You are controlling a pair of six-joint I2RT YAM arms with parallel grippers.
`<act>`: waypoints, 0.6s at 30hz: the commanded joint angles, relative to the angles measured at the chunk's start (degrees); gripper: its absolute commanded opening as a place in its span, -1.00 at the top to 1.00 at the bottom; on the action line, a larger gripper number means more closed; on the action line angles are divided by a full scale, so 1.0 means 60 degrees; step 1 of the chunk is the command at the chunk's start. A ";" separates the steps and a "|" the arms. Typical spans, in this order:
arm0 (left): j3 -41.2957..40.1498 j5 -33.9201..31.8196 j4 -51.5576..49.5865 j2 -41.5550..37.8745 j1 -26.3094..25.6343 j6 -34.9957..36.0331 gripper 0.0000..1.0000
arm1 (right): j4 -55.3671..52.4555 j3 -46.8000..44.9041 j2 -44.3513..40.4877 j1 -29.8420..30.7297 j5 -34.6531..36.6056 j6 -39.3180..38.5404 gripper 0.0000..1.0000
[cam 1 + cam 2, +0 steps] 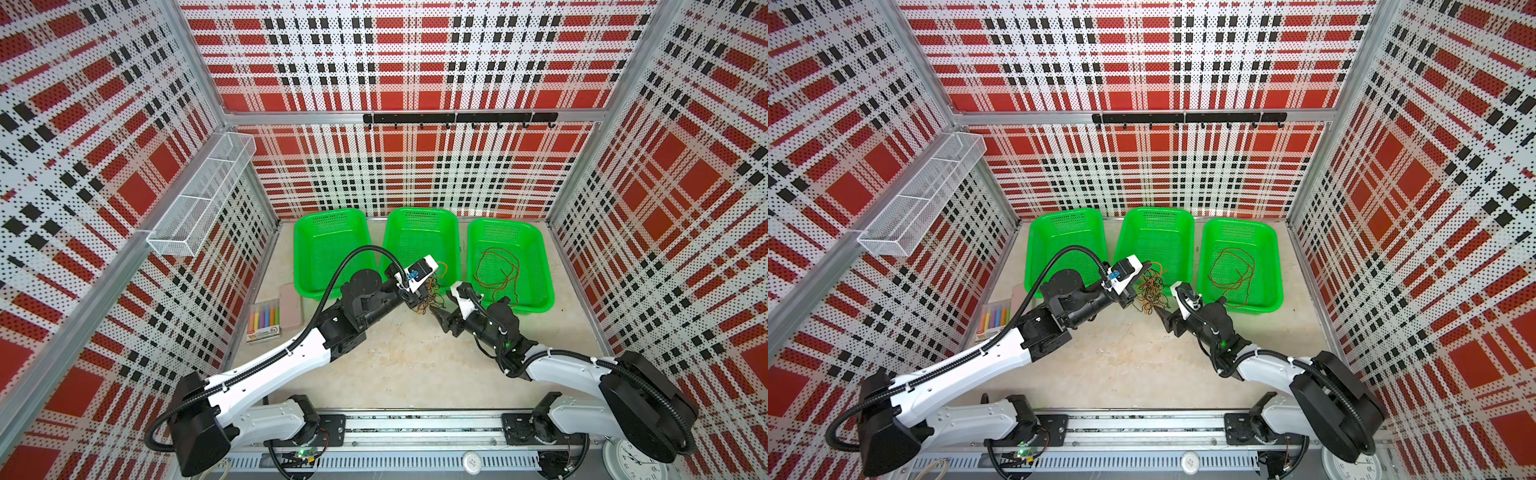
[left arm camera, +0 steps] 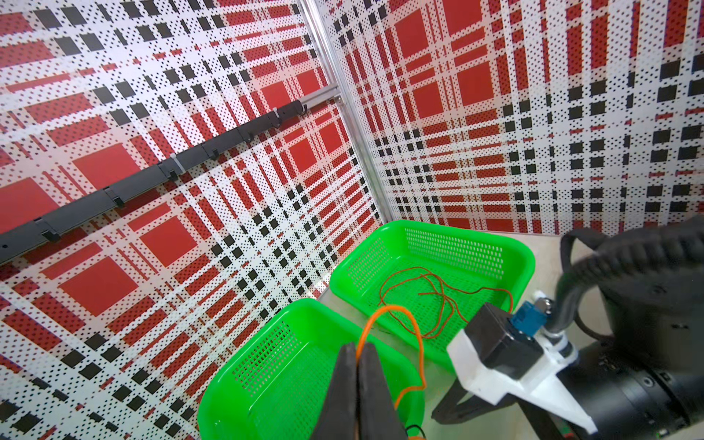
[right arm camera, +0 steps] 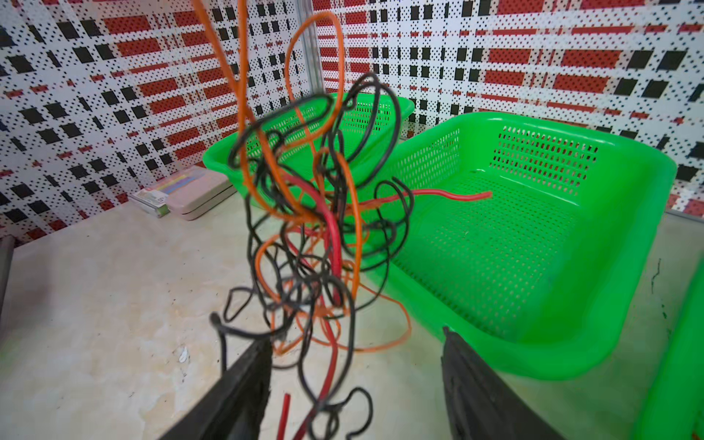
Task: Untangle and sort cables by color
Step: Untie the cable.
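Observation:
A tangle of black, orange and red cables (image 1: 1152,291) hangs above the table in front of the middle green basket (image 1: 419,211). My left gripper (image 2: 358,346) is shut on an orange cable (image 2: 388,310) at the top of the tangle and holds it up. My right gripper (image 3: 356,337) is open low beside the tangle (image 3: 312,213), and loose strands dangle between its fingers. Reddish-brown cables (image 1: 498,270) lie in the right basket (image 1: 505,223), also seen as thin strands (image 2: 430,297) in the left wrist view. The left basket (image 1: 328,214) shows no cables.
A crayon box (image 1: 264,320) and a pink case (image 1: 291,305) lie at the table's left edge. A wire mesh shelf (image 1: 203,191) hangs on the left wall, and a black hook rail (image 1: 457,118) on the back wall. Bare table lies between the arms.

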 commanded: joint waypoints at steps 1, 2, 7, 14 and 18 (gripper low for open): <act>0.0170 0.0668 0.0138 -0.0042 0.0194 -0.0214 1.00 | 0.1676 -0.0591 -0.0697 0.0044 0.0564 0.0415 -0.57; 0.0138 0.0766 0.0142 -0.0031 0.0242 -0.0248 1.00 | 0.1332 -0.0531 -0.0988 0.0047 0.0653 0.0339 -0.59; -0.0001 0.0878 0.0191 0.0026 0.0335 -0.0329 1.00 | -0.0402 -0.0061 -0.2218 0.0043 0.0649 -0.0049 -0.60; -0.0053 0.0849 0.0416 0.0125 0.0181 -0.0421 1.00 | -0.1264 0.0342 -0.2688 0.0044 0.0173 -0.0470 -0.62; -0.0081 0.0714 0.0447 0.0177 0.0105 -0.0512 1.00 | -0.1660 0.0662 -0.2795 0.0051 0.0053 -0.0557 -0.61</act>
